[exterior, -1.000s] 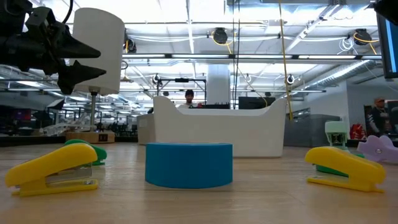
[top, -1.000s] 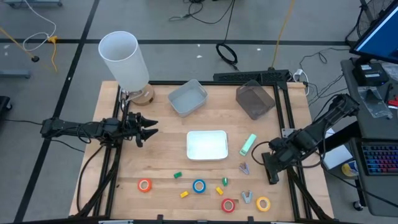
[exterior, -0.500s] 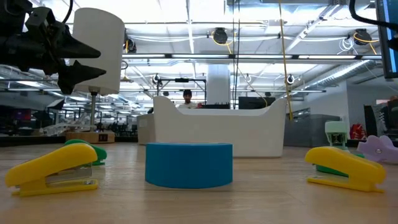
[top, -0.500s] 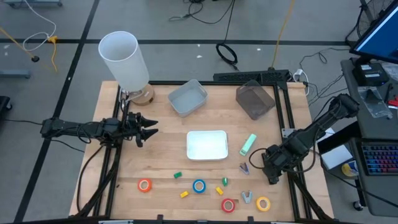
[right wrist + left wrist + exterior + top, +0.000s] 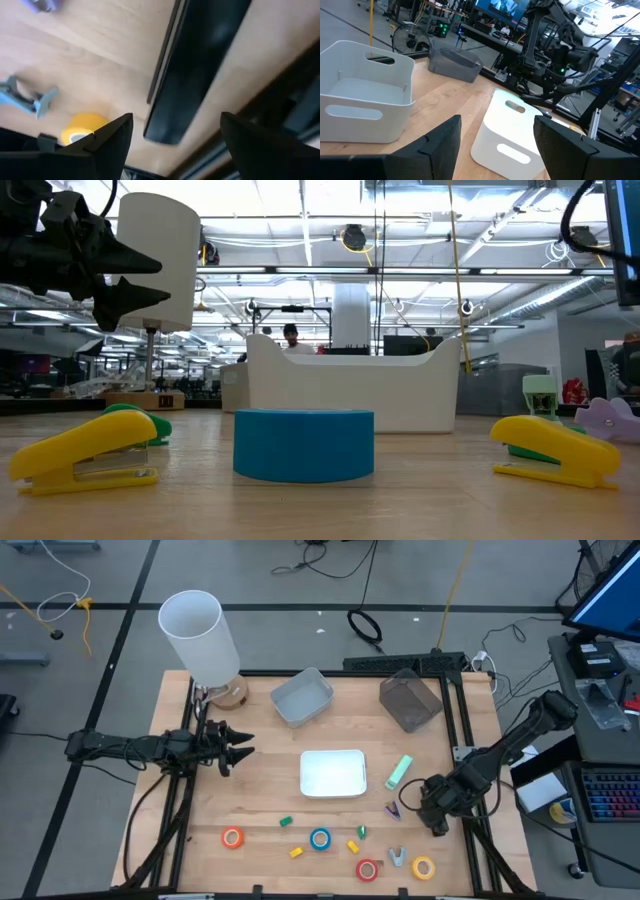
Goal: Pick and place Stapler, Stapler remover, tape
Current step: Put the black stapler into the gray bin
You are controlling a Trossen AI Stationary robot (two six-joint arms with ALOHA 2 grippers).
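My right fingers [image 5: 408,808] are spread wide now, where a second ago they were pressed together higher above the tabletop. The arm has come down almost in place, and the right fingers now hang low just beside the purple stapler remover [image 5: 393,810], gripping nothing. My wrist camera shows that purple piece at the rim of its picture, with the grey-blue stapler remover [image 5: 27,96] and the yellow tape [image 5: 83,126] on the wood nearby. I judge this is the opening move of a pick on the black object between my right fingers; nothing has been lifted or placed yet.

My left fingers [image 5: 237,752] are also spread and empty, unmoved near the left edge, pointing at the white tray [image 5: 332,772] in the middle and the white bin [image 5: 302,698] toward the far edge.

Further out, the mint green stapler [image 5: 399,771] lies just right of the white tray. Along the near edge sit the orange tape [image 5: 233,837], blue tape [image 5: 320,838] and red tape [image 5: 367,869], with small yellow and green staplers scattered between them. The grey bin [image 5: 410,700] stands at the far right corner
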